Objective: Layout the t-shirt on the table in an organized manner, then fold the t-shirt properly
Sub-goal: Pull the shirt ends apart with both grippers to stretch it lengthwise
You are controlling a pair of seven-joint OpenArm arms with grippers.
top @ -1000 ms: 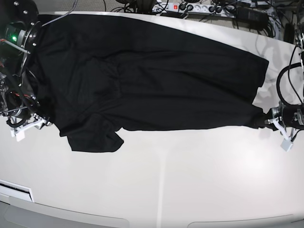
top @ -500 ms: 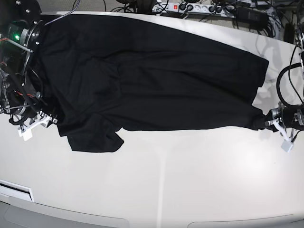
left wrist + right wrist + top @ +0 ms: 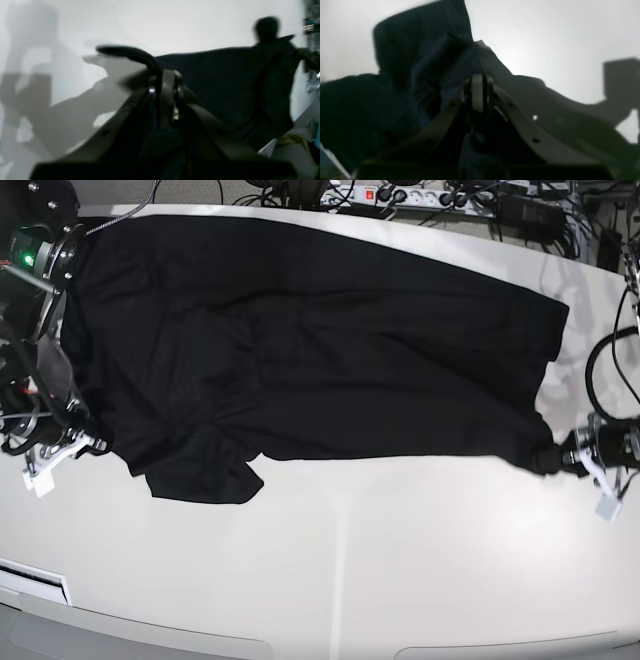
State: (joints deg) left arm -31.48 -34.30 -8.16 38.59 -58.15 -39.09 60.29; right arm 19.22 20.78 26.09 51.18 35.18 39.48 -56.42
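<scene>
The black t-shirt (image 3: pixel 320 350) lies spread lengthwise over the far half of the off-white table (image 3: pixel 350 560), with a sleeve flap folded out at its lower left. My left gripper (image 3: pixel 558 458) is shut on the shirt's corner at the base view's right. In the left wrist view the left gripper (image 3: pixel 166 82) pinches a curl of the t-shirt (image 3: pixel 220 75). At the base view's left edge my right gripper (image 3: pixel 92 444) is at the shirt's border. In the right wrist view the right gripper (image 3: pixel 478 85) is shut on a strip of the t-shirt (image 3: pixel 420 50), which rises from it.
A power strip and tangled cables (image 3: pixel 400 198) run along the far table edge. The right arm's body (image 3: pixel 35 260) overhangs the shirt's far left corner. A cable loop (image 3: pixel 610 350) hangs by the right edge. A white strip (image 3: pixel 35 580) lies at the front left.
The right gripper has closed on the shirt's left edge. The left gripper has shifted toward the table's front with its corner, and the shirt's near edge now dips toward the front at its right end.
</scene>
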